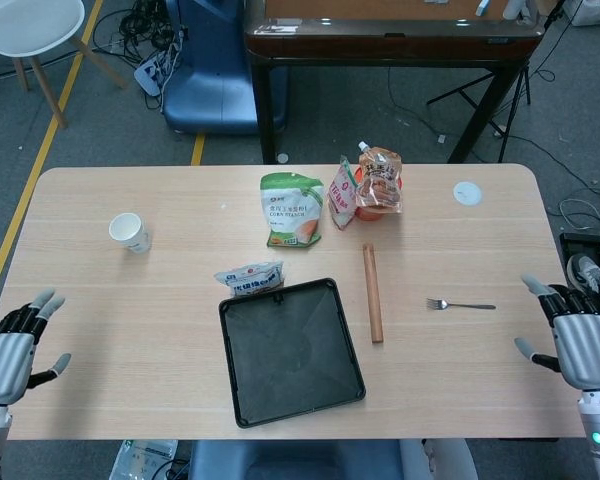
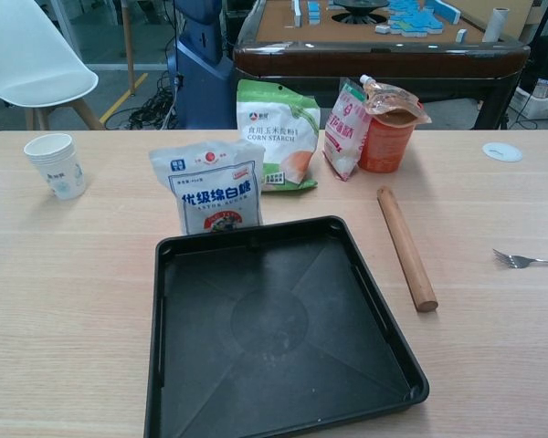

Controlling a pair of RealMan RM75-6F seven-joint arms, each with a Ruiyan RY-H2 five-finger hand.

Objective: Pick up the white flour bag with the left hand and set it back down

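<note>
The white flour bag (image 1: pixel 250 277) (image 2: pixel 217 187), with blue lettering and a red mark, stands upright just behind the far left corner of the black tray (image 1: pixel 290 350) (image 2: pixel 274 319). My left hand (image 1: pixel 10 348) hovers at the table's near left corner, fingers spread and holding nothing, far to the left of the bag. At the near right edge, my right hand (image 1: pixel 580 338) is also spread and holds nothing. The chest view shows neither hand.
A green-and-white corn starch bag (image 2: pixel 276 135) stands behind the flour bag, next to a red-white pouch (image 2: pixel 345 126) and an orange cup with a spouted pouch (image 2: pixel 388 123). A paper cup (image 2: pixel 57 164) stands far left; a wooden rolling pin (image 2: pixel 406 246), fork (image 1: pixel 460 304) and white lid (image 1: pixel 467 193) lie on the right.
</note>
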